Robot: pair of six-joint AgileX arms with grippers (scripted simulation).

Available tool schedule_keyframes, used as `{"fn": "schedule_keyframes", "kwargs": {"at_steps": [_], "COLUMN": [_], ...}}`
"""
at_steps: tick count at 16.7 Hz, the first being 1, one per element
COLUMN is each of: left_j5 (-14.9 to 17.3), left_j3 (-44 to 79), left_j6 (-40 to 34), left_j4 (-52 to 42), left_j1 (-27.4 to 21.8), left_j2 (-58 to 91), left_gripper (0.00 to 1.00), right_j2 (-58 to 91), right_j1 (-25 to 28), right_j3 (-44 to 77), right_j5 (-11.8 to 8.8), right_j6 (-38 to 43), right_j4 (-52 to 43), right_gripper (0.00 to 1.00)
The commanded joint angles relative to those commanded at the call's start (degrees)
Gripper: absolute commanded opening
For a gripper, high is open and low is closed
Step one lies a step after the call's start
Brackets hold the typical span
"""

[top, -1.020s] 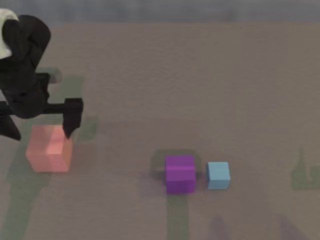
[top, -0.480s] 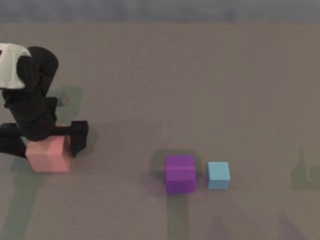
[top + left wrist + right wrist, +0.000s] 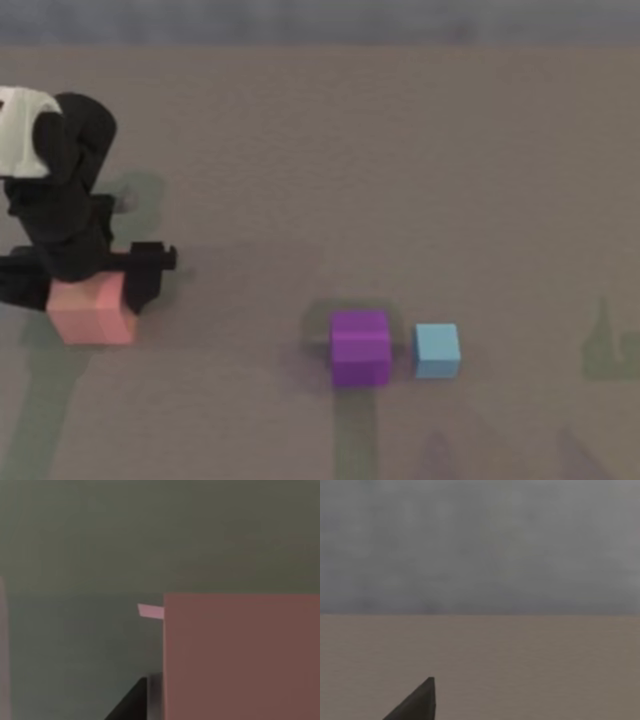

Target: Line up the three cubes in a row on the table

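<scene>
No text, label, brand, number or sign can be read on anything here

Sitting at the worktop's [image 3: 400, 150] left edge: the large cube [image 3: 95, 310], with the left gripper [image 3: 85, 285] straddling it. Lying well to its right, nearer centre: the mid-sized cube [image 3: 360, 347], with the small cube [image 3: 437, 350] just beside, right.
</scene>
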Motion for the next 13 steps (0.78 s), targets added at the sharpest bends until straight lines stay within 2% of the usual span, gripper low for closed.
{"fn": "schedule_keyframes", "kwargs": {"at_steps": [7,13], "left_j5": [0.0,0.0], "left_j3": [0.0,0.0], "left_j6": [0.0,0.0], "left_j4": [0.0,0.0], "left_j1": [0.0,0.0], "left_j2": [0.0,0.0], "left_gripper": [0.02,0.0], "right_j2": [0.0,0.0], "right_j1": [0.0,0.0], "right_j3": [0.0,0.0], "right_j5": [0.0,0.0], "right_j6": [0.0,0.0], "right_j4": [0.0,0.0], "right_gripper": [1.0,1.0]}}
